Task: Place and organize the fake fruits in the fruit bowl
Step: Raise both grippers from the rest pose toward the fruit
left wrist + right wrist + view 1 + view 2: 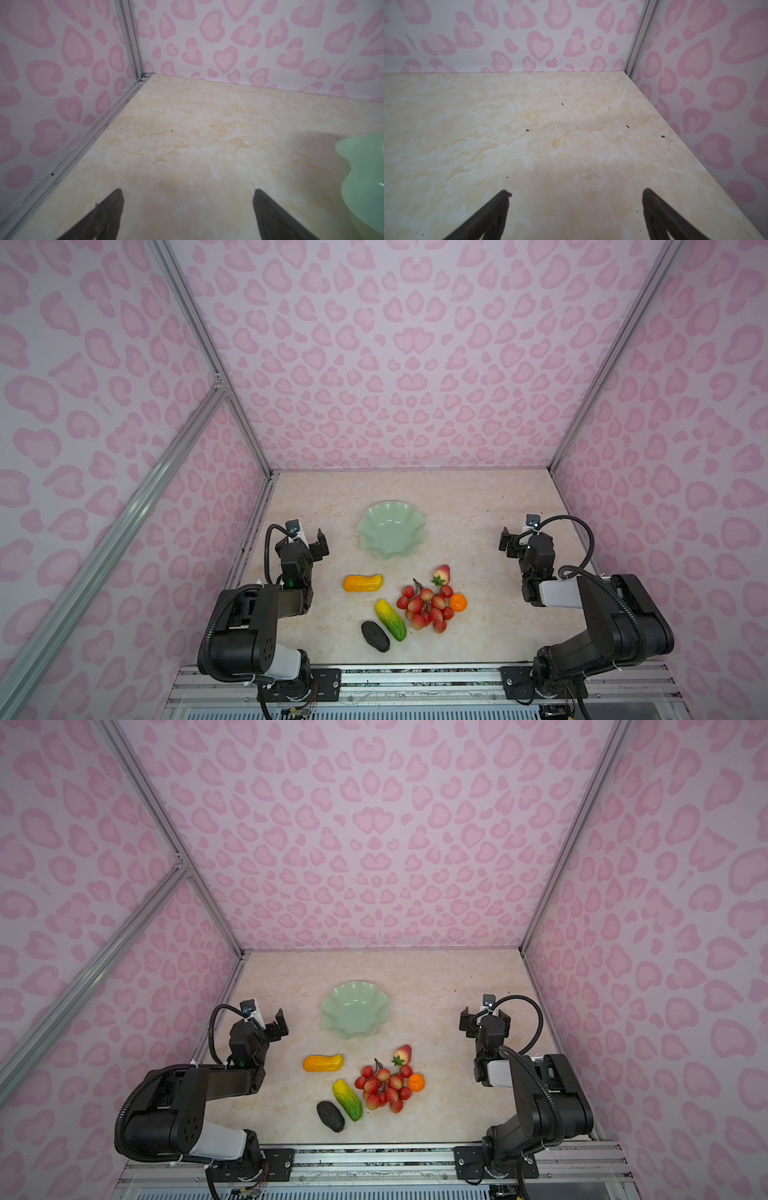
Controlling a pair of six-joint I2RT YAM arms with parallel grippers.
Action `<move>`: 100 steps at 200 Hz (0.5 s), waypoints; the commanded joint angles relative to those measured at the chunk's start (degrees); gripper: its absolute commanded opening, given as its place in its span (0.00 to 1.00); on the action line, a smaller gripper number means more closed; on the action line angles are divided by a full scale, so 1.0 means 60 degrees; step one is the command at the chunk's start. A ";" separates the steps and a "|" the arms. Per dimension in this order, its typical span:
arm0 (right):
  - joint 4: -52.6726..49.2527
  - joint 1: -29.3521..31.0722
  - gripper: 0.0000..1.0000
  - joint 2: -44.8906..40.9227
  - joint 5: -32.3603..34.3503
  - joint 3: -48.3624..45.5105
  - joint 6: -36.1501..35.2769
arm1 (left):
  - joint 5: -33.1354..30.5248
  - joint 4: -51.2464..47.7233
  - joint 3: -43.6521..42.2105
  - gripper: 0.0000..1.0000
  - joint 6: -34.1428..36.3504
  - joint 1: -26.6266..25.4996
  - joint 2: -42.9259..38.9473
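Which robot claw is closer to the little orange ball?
Right. The right gripper hangs open behind the orange ball, nearer the right wall. The left gripper, also open, is across the table past the berry bunch.

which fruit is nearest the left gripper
The orange-yellow oblong, lying alone on the left side; the berry bunch and the rest cluster farther from the left gripper.

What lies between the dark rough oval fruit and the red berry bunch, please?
The yellow-green oblong lies between the dark oval and the berry bunch, close beside the oval, as both top views show.
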 commanded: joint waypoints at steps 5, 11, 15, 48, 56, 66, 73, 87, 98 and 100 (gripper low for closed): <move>0.0243 0.0027 0.99 -0.0087 0.0012 -0.0117 -0.0027 | 0.0060 0.0263 -0.0010 0.95 0.0010 0.0017 -0.0059; 0.0449 0.0040 0.99 -0.0210 0.0141 -0.0178 -0.0009 | 0.0031 0.0230 0.0007 0.94 -0.0019 0.0017 -0.0074; 0.0333 0.0083 0.99 -0.0400 0.0310 -0.0163 -0.0009 | 0.0033 0.0054 0.0062 0.93 -0.0026 0.0015 -0.0149; -0.5076 0.0242 0.99 -0.3152 0.2104 0.1797 0.1935 | 0.0260 -0.2565 0.1204 0.87 0.0158 0.0004 -0.1014; -0.6388 0.0233 0.99 -0.3573 0.2273 0.2473 0.2988 | 0.0212 -0.2942 0.1376 0.84 0.0148 0.0002 -0.1210; -0.7597 0.0157 0.99 -0.3898 0.1681 0.3024 0.3255 | -0.0057 -0.3282 0.1470 0.83 -0.0048 0.0002 -0.1518; -0.7878 0.0117 0.99 -0.4056 0.0913 0.3167 0.2883 | -0.0343 -0.3468 0.1511 0.83 -0.0501 0.0002 -0.1870; -0.7933 0.0128 0.99 -0.4358 -0.0104 0.3007 0.2796 | -0.0343 -0.3398 0.1350 0.85 -0.1441 0.0010 -0.2619; -0.8144 0.0200 0.94 -0.4557 -0.0879 0.2942 0.2998 | -0.0094 -0.3579 0.1347 0.86 -0.2096 0.0004 -0.3164; -0.8282 0.0218 0.94 -0.4575 -0.1030 0.2976 0.3047 | -0.0046 -0.3658 0.1379 0.86 -0.2162 0.0003 -0.3253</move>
